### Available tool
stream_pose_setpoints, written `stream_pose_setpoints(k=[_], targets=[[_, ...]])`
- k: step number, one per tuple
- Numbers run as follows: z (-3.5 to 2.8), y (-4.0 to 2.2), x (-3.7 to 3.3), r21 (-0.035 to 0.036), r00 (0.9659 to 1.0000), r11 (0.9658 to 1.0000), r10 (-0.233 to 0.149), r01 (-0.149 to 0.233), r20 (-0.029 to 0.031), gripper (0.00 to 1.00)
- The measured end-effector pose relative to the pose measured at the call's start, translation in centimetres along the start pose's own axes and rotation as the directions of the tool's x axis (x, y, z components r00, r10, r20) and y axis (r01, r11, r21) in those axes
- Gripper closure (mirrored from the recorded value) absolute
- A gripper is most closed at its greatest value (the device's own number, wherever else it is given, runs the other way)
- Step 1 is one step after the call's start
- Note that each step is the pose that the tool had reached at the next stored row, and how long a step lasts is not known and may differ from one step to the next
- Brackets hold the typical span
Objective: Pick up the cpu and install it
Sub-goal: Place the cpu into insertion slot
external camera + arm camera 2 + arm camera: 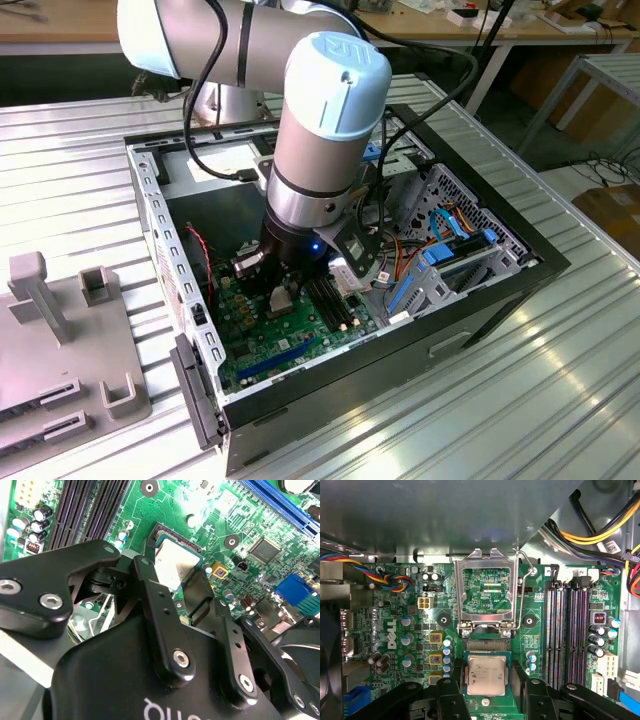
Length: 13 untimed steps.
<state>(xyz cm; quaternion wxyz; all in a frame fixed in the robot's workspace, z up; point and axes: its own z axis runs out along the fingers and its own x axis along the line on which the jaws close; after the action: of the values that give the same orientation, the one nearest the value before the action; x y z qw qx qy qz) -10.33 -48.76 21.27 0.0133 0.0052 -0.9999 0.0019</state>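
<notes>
**A:** Your black two-fingered gripper [170, 575] is pressed in on the square silver-lidded cpu [486, 675]. It pinches the chip by two opposite edges, right over the grey socket [486, 645] on the green motherboard [415, 625].

**B:** Seated or not?

**A:** Can't tell from here. In the first wrist view a strip of socket contacts shows past the chip's edge, so I judge it's just above the socket or a touch off. Hold it level, square its edges to the socket frame and come straight down. Don't slide it across those contacts and don't press.

**B:** Anything in your way?

**A:** The silver hinged load plate [486, 592] stands open with its wire lever [520, 595] released beside it, and both are clear of the chip. The black memory slots [565, 625] sit well to one side. In the exterior view the black computer case [480, 300] walls stand close round your grey arm [320, 150], so mind them.

**B:** Any writing?

**A:** There's white lettering on the board, fine marks on the chip's lid and part of a white word on the gripper's body. I'm not reading any of it out. Use the lid's print only to check orientation.
</notes>
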Motion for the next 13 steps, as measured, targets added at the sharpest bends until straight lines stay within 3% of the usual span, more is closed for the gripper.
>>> stream_pose_setpoints(k=[6,13], targets=[[0.30,0.05,-0.02,-0.0073,1.0000,0.9999,-0.009,0.009,0.0002,0.53],[0.57,0.07,0.00,-0.0080,0.9996,0.9996,-0.027,0.027,0.0000,0.53]])
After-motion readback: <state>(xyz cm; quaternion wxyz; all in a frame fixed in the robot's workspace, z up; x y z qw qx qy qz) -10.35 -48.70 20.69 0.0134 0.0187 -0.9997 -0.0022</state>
